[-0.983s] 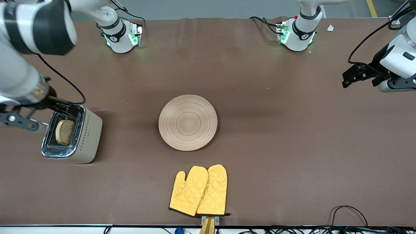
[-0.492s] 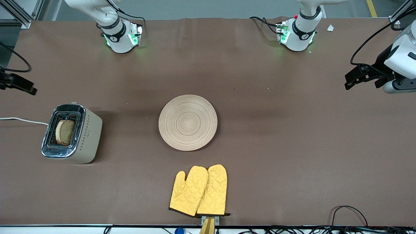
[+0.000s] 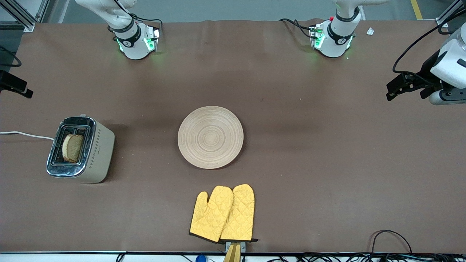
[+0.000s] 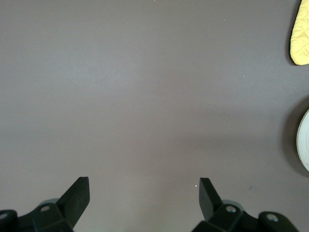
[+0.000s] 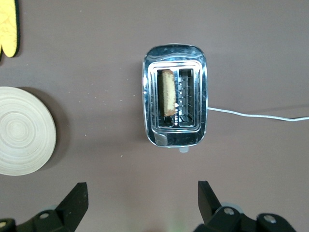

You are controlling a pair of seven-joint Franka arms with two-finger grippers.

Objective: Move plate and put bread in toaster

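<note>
One slice of bread [image 3: 73,148] sits in the toaster [image 3: 81,150].
Both grippers, left [image 4: 144,194] and right [image 5: 143,199], hang wide open; plate [image 3: 210,137] looks bare, probably.

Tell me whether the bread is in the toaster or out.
In: the bread stands on edge in one slot of the toaster; the other slot is empty.

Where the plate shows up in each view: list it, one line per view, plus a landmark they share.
Front view: the plate lies mid-table, bare, farther from the camera than the yellow oven mitts.
Left wrist view: only a sliver of its rim shows at the picture's edge.
Right wrist view: most of it shows, cut by the picture's edge, apart from the toaster.
Shared landmark: the mitts, at an edge of each wrist view.
</note>
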